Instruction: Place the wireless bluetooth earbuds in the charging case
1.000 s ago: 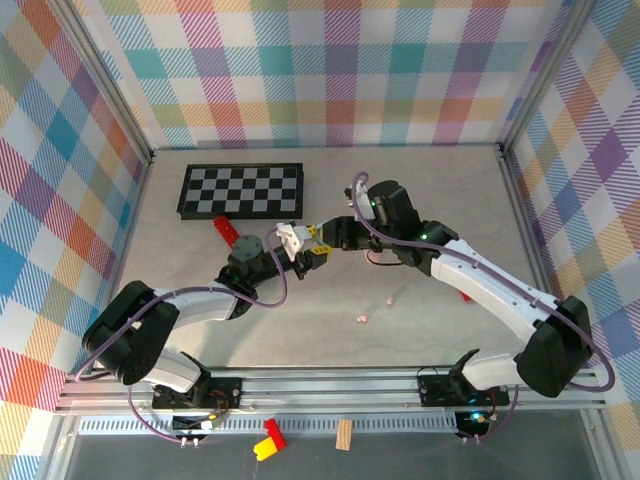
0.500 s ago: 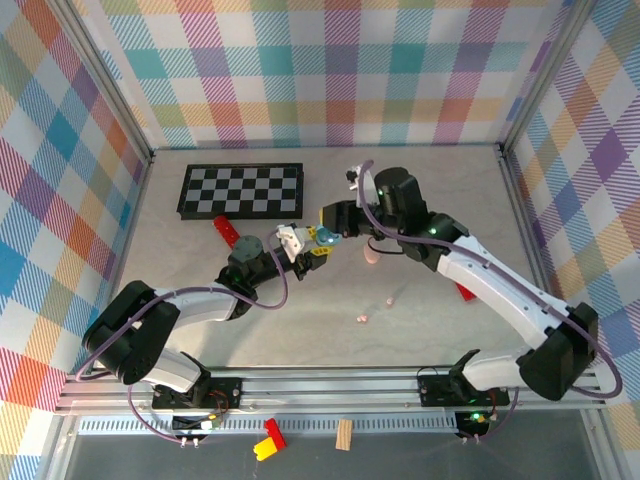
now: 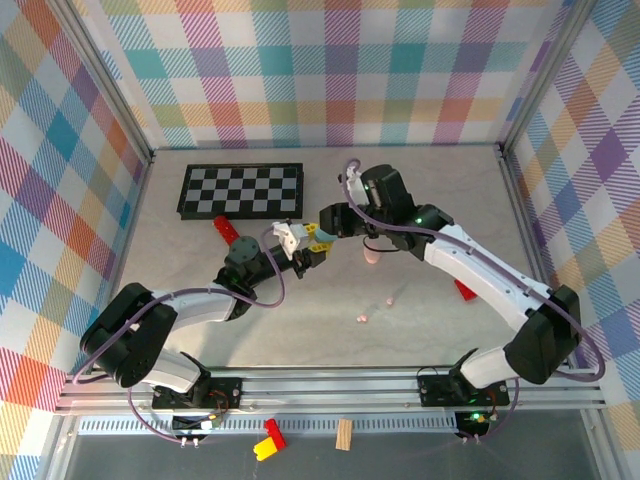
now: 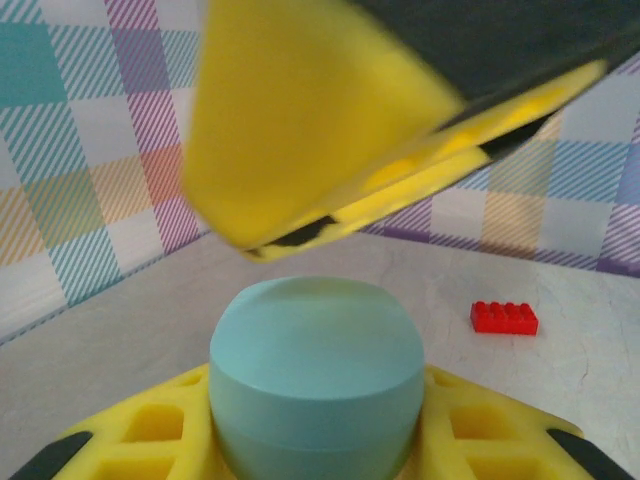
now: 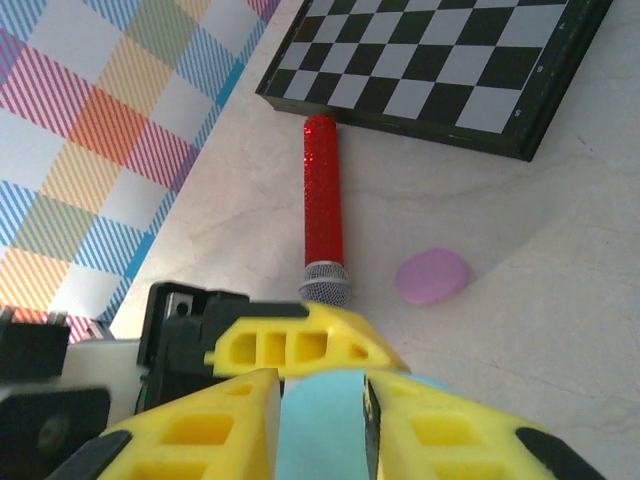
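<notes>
Left gripper [image 3: 305,252] clamps the mint-green rounded plastic charging case [image 4: 315,350] above mid grey table [image 3: 440,185]; right gripper [image 5: 322,420] is just above same case.

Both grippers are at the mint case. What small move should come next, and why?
Probably the right gripper should lift the lid while the left gripper holds the base. The mint case looks closed, with a seam round it, and only the left gripper pinches it. Small pink earbuds lie on the table, so the case must open first.

No legible txt, labels or nos. anywhere.
</notes>
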